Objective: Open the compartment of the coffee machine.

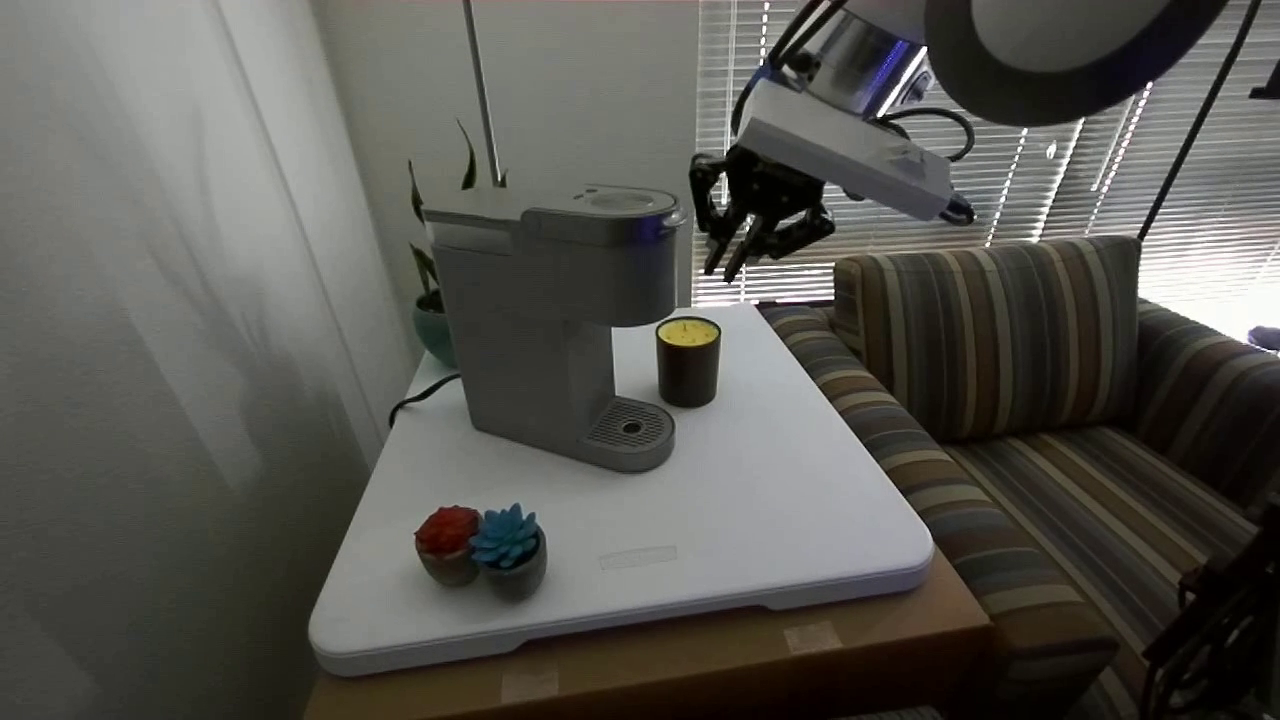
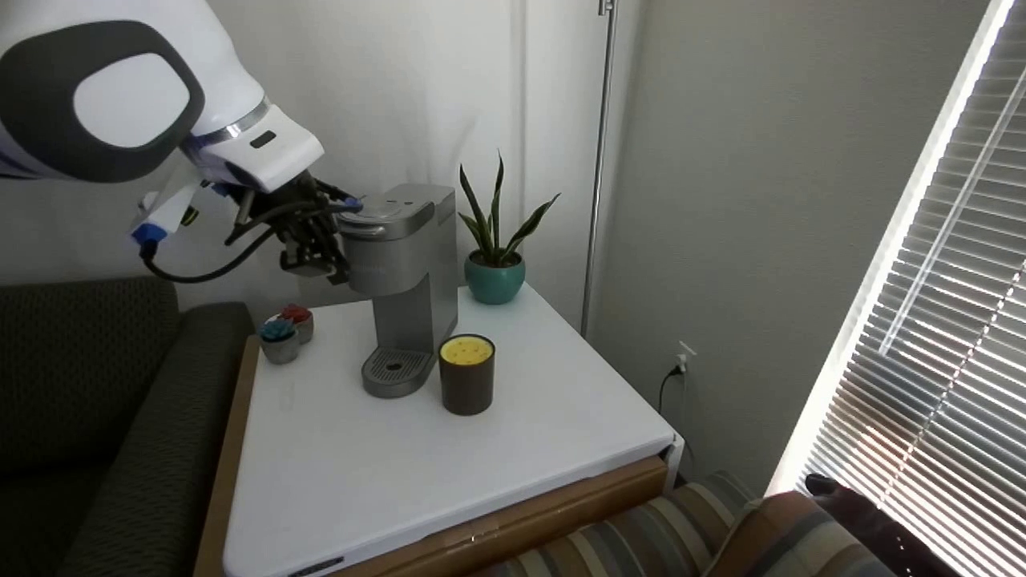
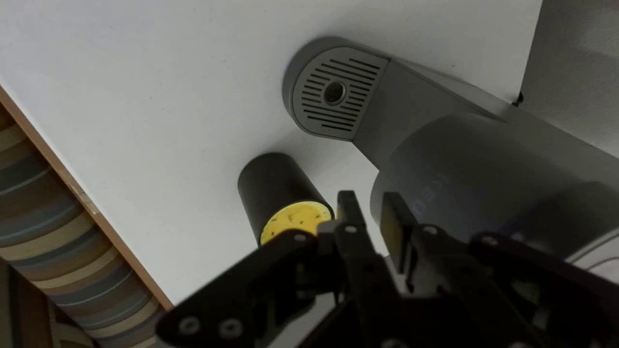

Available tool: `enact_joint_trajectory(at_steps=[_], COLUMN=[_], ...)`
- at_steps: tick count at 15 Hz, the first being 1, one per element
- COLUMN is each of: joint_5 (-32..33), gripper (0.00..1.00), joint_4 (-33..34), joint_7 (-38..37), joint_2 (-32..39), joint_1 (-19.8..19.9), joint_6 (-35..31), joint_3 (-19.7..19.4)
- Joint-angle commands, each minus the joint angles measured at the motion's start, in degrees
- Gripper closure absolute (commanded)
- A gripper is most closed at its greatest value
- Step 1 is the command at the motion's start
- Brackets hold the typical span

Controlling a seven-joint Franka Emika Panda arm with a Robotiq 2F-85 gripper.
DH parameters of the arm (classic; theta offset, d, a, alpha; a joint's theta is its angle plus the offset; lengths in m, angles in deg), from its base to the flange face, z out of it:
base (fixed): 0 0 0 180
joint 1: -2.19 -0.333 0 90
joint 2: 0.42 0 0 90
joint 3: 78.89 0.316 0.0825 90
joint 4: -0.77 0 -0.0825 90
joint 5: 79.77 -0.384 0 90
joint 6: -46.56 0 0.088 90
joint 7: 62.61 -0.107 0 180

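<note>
The grey coffee machine (image 1: 530, 330) stands upright on the white table in both exterior views (image 2: 405, 320). Its compartment lid (image 1: 605, 212) is down, with the front handle rim facing my gripper; the chamber is hidden under it. The lid (image 2: 391, 218) looks flat and closed from there too. In the wrist view the machine (image 3: 459, 174) fills the right side, and only a bit of its top shows at the lower right edge. My gripper (image 1: 718, 272) hangs in front of the machine's head, apart from it. Its fingers (image 3: 371, 195) are parted by a narrow gap with nothing between them.
A dark candle cup with yellow wax (image 1: 688, 370) stands beside the drip base, below the gripper. Two small potted succulents (image 1: 485, 550) sit near the table edge. A teal plant pot (image 2: 494, 276) is behind the machine. A striped sofa (image 1: 990, 400) adjoins the white table (image 1: 780, 480).
</note>
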Motion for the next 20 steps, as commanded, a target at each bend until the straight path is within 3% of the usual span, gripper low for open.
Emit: enact_joint_trajectory(at_steps=[1,7,20], joint_5=[4.2,8.1,5.3], gripper=[1.0,1.0,1.0], joint_4=[1.7,2.5,1.3], joint_7=[-2.9,-9.5,-13.0], joint_2=[0.8,1.2,3.2], joint_1=[-2.9,-7.2,-6.1], joint_6=[-0.6,-1.6,-11.5], joint_3=[-4.1,-9.4,-7.8])
